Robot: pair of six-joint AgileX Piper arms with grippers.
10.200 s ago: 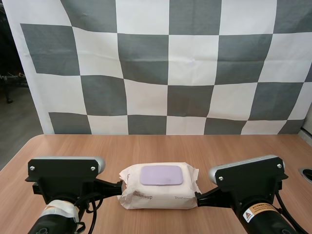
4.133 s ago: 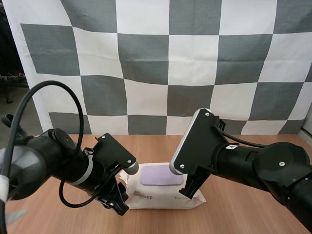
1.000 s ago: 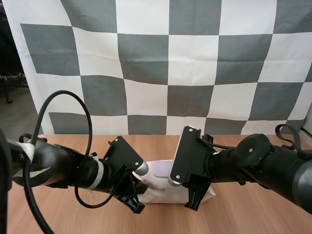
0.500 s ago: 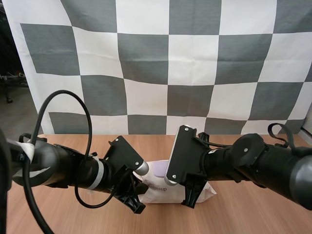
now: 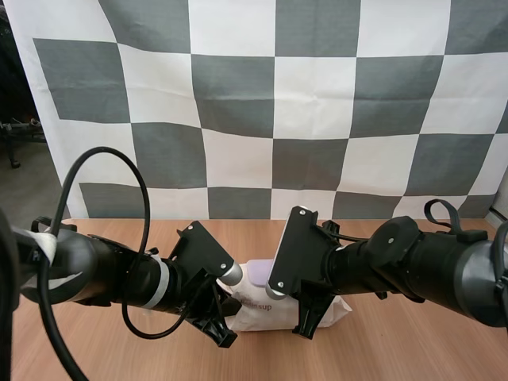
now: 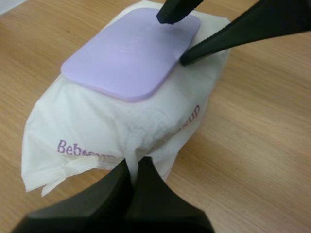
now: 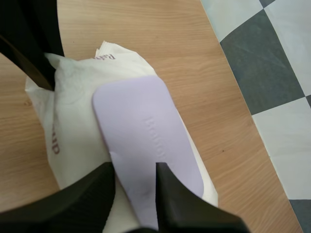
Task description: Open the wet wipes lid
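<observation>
Two hands are on one pack (image 5: 258, 308) right now. It lies on the worktop (image 5: 397, 341) between the two arms, white wrapper (image 6: 112, 126) up, with the lilac lid (image 6: 131, 48) on top. The lid sits flat against the wrapper, closed along every edge that shows.

Over at the pack's left end, the left hand (image 6: 132, 164) is down low, just beside the purple lettering (image 6: 77, 149). Its two fingers are squeezed nearly together and a thin fold of wrapper is caught between the tips, so it is pinching the pack itself. The wrapper puckers and creases around that pinch.

Now the right hand (image 7: 132, 170), coming in from the other side. Its fingers stand well apart, so it is open and straddles one end of the lid. One finger reaches over the lid's top. The other lies on the wrapper, just beside the lid's rim. From the left wrist camera the same pair shows as two black tips at the lid's far end. One is on the top surface near the corner. The other is pressed in where the rim meets the wrapper. I can't tell from here whether that lower tip is under the rim or only against it.
</observation>
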